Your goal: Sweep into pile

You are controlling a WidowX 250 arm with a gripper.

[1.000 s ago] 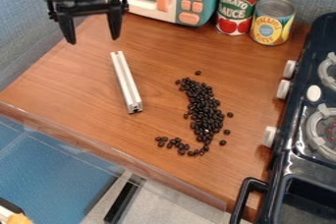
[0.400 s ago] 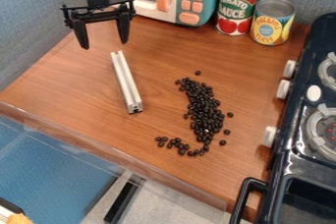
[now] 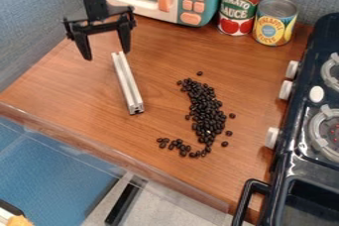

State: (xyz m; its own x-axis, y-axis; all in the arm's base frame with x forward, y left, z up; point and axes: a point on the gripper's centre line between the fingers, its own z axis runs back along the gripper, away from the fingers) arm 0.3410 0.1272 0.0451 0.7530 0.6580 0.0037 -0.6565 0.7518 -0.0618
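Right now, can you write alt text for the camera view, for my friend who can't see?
Small dark beans lie scattered in a curved trail on a wooden counter. A silver bar lies left of them, and a black open gripper hangs near its far end.

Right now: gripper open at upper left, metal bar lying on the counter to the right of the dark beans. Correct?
Not quite: the camera view shows the metal bar lying on the counter to the left of the dark beans. The gripper is open at upper left, as stated.
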